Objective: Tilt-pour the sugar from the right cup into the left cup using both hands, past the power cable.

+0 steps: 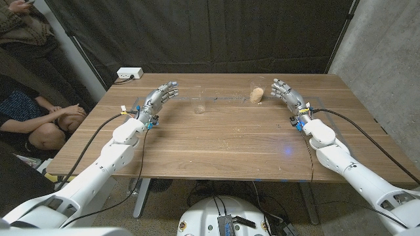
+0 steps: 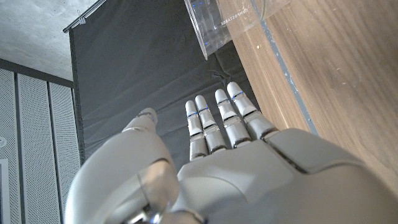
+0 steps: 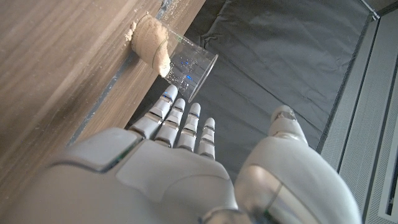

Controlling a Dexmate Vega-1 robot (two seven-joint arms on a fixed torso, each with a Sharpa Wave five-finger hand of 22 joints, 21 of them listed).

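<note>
Black curtain backs the wooden table (image 1: pixel 216 141). Seated person (image 1: pixel 26 98) at far left; white power strip (image 1: pixel 128 74) on the far left corner. Left hand (image 1: pixel 159 99) empty, fingers extended and apart, near the empty clear cup (image 1: pixel 199 107). Sugar-filled cup (image 1: pixel 256 96) stands to its right, just beside the right hand (image 1: pixel 287 92), also empty with fingers spread, not touching it.
</note>
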